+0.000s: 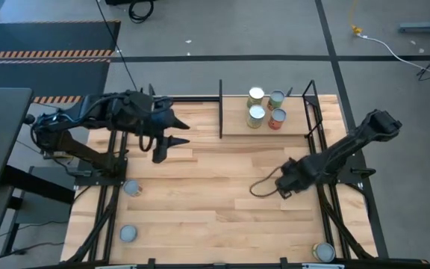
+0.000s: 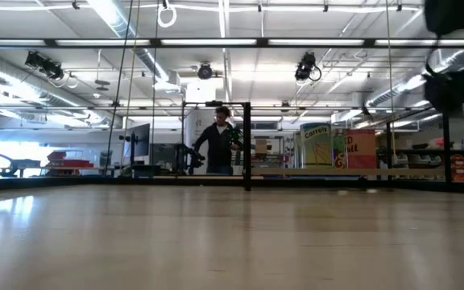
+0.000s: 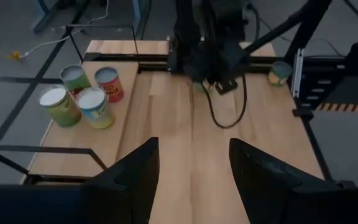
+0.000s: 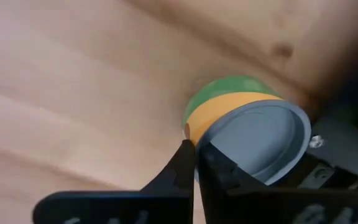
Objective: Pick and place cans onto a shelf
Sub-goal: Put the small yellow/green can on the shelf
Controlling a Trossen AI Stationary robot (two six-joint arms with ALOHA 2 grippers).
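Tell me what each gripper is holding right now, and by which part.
Left gripper: open, nothing held. Right gripper: fingers shut together at the lid's rim of a green-and-orange can; whether they pinch that rim or hold nothing cannot be told.

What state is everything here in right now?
Four cans on the shelf: upright, clustered.
Three loose cans on the table: upright, apart.
Left gripper: open, empty.
Right gripper: shut at the lid's rim of a green-and-orange can; whether it pinches that rim or holds nothing cannot be told.
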